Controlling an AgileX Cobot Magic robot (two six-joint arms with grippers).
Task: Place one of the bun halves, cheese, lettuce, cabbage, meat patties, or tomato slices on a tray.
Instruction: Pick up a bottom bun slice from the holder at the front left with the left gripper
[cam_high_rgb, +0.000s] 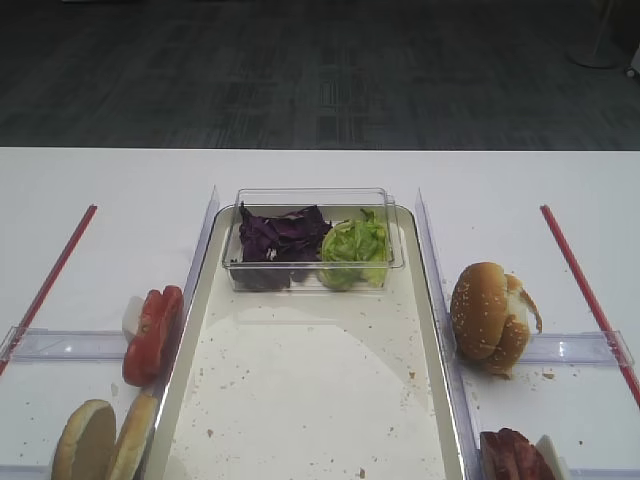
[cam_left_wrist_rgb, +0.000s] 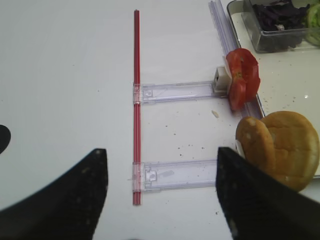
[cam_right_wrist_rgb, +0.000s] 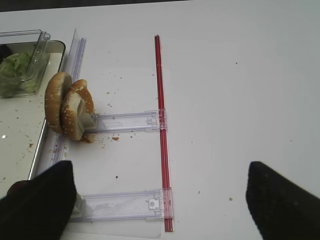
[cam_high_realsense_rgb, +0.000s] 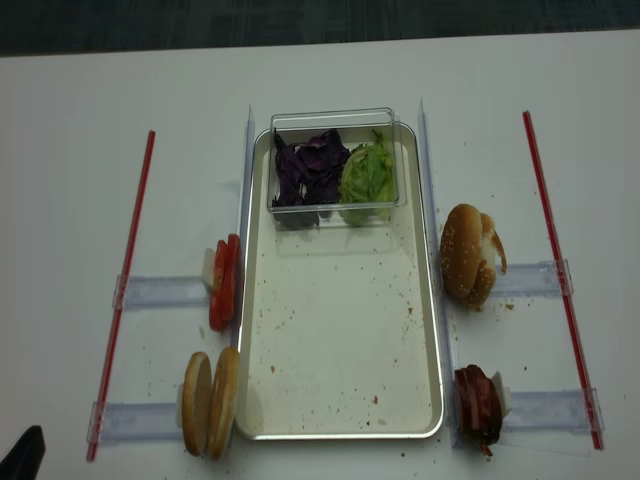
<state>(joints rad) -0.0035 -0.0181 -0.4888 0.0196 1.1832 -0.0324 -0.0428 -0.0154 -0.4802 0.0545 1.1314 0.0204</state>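
A white worktop (cam_high_realsense_rgb: 80, 100) carries a metal tray (cam_high_realsense_rgb: 340, 400) at its middle, flanked by two red strips (cam_high_realsense_rgb: 125, 290) and clear plastic holders (cam_high_realsense_rgb: 160, 292). Tomato slices (cam_high_realsense_rgb: 223, 283) and bun halves (cam_high_realsense_rgb: 210, 402) stand in the left holders; a sesame bun (cam_high_realsense_rgb: 466, 268) and what may be meat patties (cam_high_realsense_rgb: 478, 405) stand right.
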